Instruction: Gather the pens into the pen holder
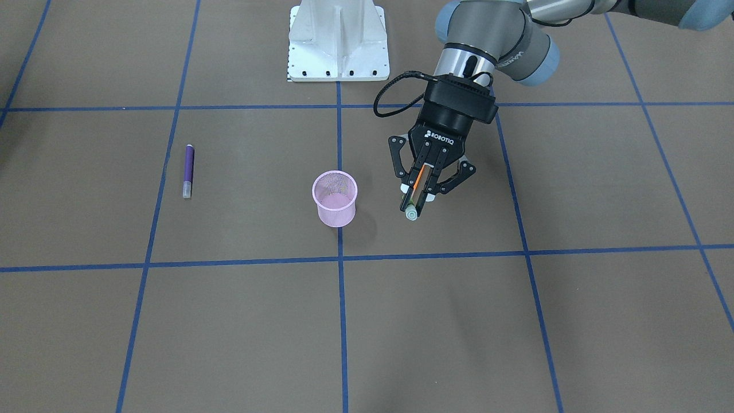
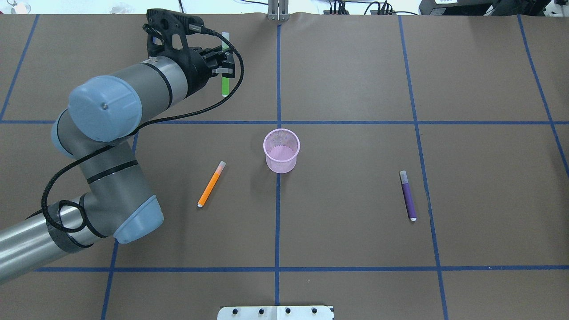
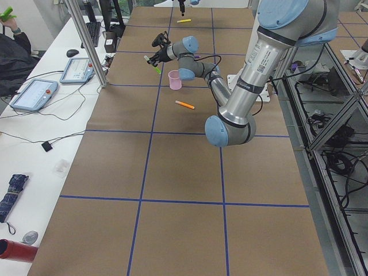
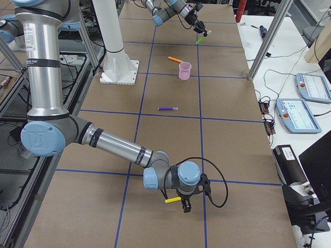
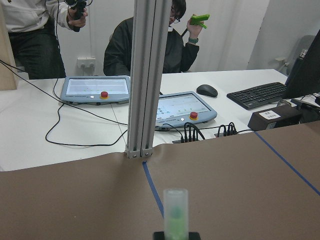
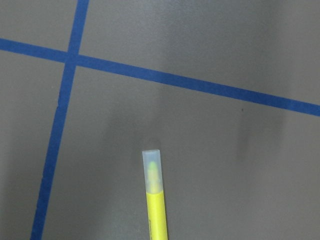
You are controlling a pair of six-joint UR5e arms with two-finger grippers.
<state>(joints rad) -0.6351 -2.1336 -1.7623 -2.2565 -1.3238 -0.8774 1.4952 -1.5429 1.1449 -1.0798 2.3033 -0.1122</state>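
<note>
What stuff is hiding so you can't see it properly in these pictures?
- Orange pen: in the front-facing view it is mostly hidden behind the left gripper; only a sliver shows.
- Green pen: in the left wrist view the bottom edge cuts off its body.
- Right gripper: it shows only in the exterior left and right views, small in both.
- Yellow pen: in the right wrist view the bottom edge cuts off its lower end.

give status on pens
Left gripper shut on green pen. Right gripper by yellow pen, grip unclear. Pen holder empty; orange pen, purple pen on table. Nothing blocking holder.
</note>
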